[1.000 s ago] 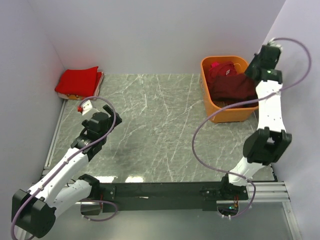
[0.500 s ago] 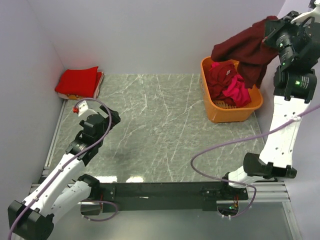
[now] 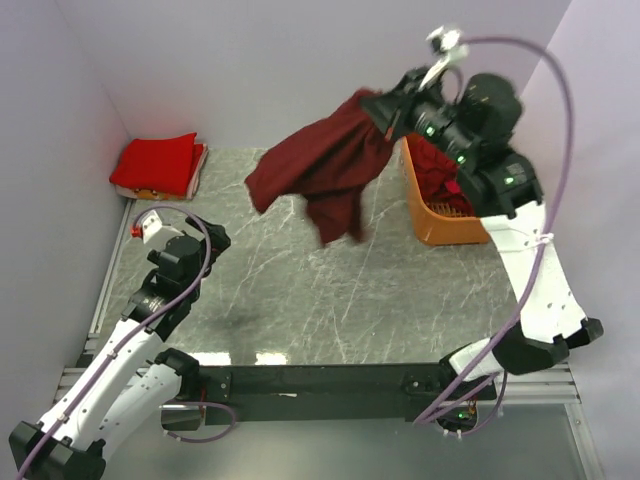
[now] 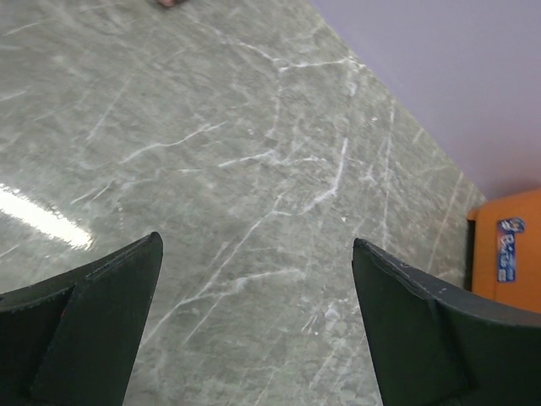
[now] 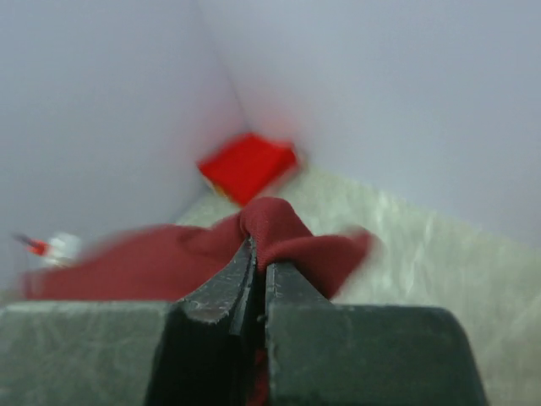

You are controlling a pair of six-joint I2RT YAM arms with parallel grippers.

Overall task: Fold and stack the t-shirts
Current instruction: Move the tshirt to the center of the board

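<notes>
the right gripper [image 3: 388,108], clamped on a pinch of the dark maroon shirt [image 3: 320,170], has swung it out of the orange basket [image 3: 432,226]; it now hangs in the air over the table [image 3: 300,300]. the left gripper [image 4: 255,245] waits wide and empty near the folded red shirt [image 3: 158,163]. laying the maroon one flat looks next.

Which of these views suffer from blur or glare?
Right wrist: the maroon t-shirt pinched in the fingers is motion-smeared, and the folded red t-shirt behind is soft. Left wrist: sharp, with one bright glare streak on the table. Top external: mostly crisp, pale reflections at the table's near edge.
</notes>
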